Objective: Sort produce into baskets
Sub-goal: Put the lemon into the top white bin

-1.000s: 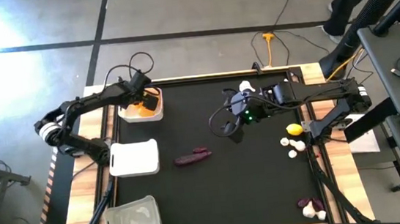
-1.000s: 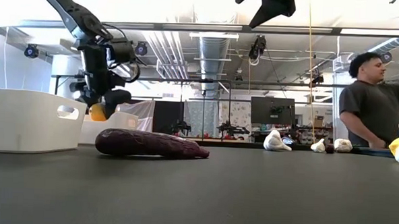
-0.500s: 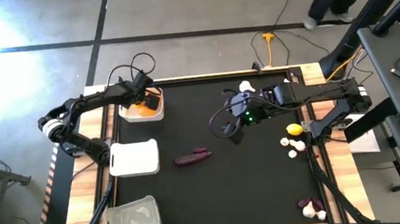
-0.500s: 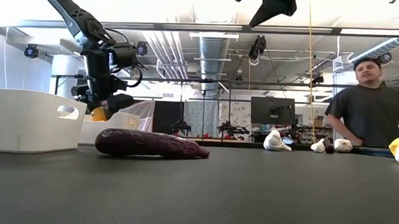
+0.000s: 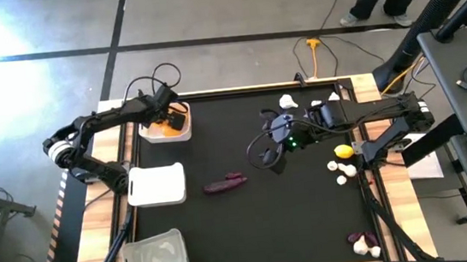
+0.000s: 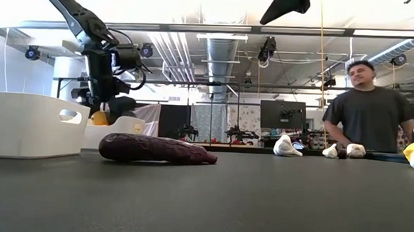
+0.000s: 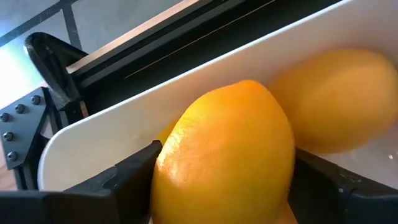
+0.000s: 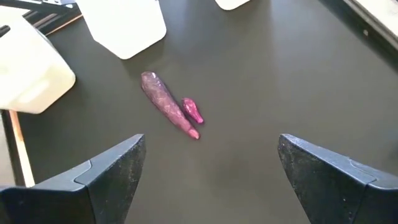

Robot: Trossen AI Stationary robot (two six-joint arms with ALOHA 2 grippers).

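Left gripper sits over the far white basket, clamped on an orange fruit; fruit is between the fingers, just above a second fruit already in the basket. Middle white basket and clear basket lie nearer along the left edge. Purple sweet potato lies mid-table, well apart from both grippers. Right gripper hovers above the table just right of it, fingers spread wide, empty. Garlic bulbs and a yellow fruit lie at right.

Left claw clamped around the orange fruit; right claw spread wide.
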